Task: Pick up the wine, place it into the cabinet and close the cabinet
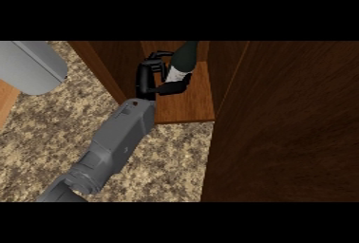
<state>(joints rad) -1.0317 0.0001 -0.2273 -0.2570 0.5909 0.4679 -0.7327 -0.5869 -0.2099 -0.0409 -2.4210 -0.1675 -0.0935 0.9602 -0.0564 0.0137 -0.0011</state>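
The wine bottle (180,66) is dark with a white label. It stands tilted on the wooden cabinet shelf (196,107), its neck pointing to the back of the cabinet. My left hand (146,78) is at the bottle's left side, shut on it, with the fingers curled over the top and the thumb (172,88) wrapped round the label's near side. The grey forearm (116,142) comes in from the lower left across the counter. The bottle's base is hidden behind the hand. My right hand does not show.
The open cabinet door (288,123), a broad dark wood panel, fills the right side. The cabinet's left wall (105,66) stands beside my hand. A speckled granite counter (42,137) lies below. A grey rounded shape (28,66) sits at the top left.
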